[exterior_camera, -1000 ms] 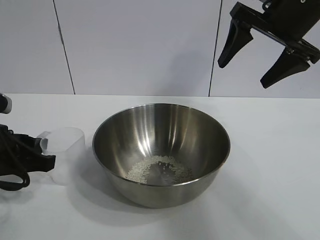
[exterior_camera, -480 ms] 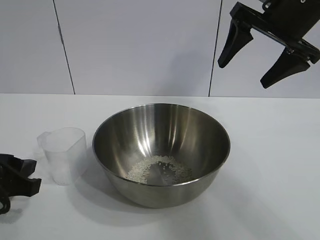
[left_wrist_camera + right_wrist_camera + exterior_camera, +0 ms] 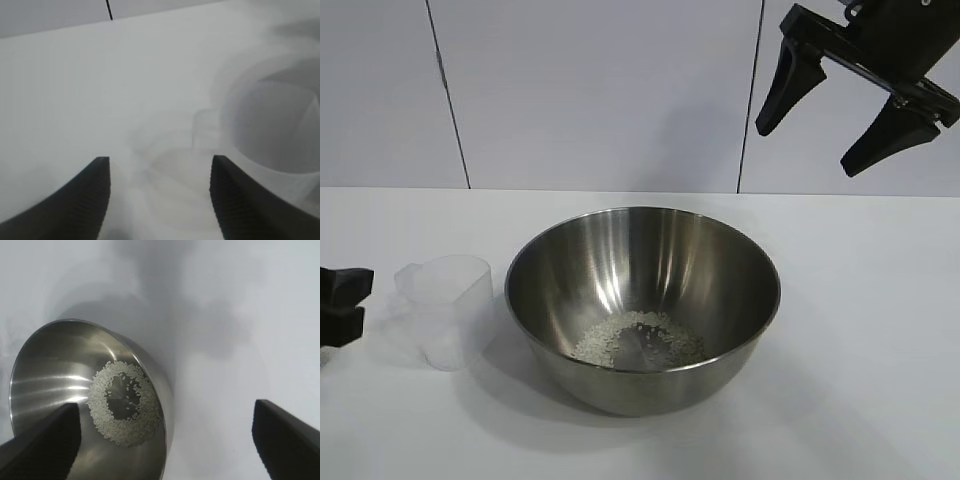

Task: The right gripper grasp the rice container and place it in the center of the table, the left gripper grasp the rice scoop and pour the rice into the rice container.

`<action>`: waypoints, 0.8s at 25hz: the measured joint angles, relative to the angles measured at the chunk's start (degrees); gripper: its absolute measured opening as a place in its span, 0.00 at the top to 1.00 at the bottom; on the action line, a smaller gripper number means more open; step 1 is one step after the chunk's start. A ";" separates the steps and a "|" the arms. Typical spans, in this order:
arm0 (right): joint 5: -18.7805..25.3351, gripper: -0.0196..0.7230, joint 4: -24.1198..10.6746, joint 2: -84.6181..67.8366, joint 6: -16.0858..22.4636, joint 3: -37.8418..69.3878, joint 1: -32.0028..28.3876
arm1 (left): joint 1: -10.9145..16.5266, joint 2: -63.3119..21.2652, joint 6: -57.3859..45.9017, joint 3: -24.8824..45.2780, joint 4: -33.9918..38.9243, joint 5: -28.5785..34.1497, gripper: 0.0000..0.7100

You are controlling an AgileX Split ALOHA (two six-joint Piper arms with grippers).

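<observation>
So the rice container point(image 3: 642, 305) sits pretty much in the middle of the table point(image 3: 860, 350), upright, with the rice point(image 3: 638, 340) lying in a loose ring on its bottom; from the right wrist view you can see the same ring of grains point(image 3: 125, 410) with a bare steel patch in the middle of it inside the bowl point(image 3: 60, 390). Just beside the bowl, toward the table's left edge, stands the rice scoop point(image 3: 447, 308), upright, looking empty, its little handle turned to the left edge. It's close to the bowl's wall, but I can't tell if they actually touch. The left gripper point(image 3: 340, 306) is low down right at the left edge of the table, a bit apart from the scoop and holding nothing; the left wrist view shows its two fingers spread wide point(image 3: 160, 200) with bare tabletop between them and the scoop point(image 3: 280, 135) off to one side, ahead of one fingertip. The right gripper point(image 3: 840, 110) hangs high up over the far right part of the table, well clear of the bowl, fingers splayed apart and empty.
</observation>
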 joint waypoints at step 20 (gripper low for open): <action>-0.06 0.11 0.00 0.00 0.00 0.00 0.00 | 0.00 -22.40 -10.53 -8.04 0.92 31.59 0.07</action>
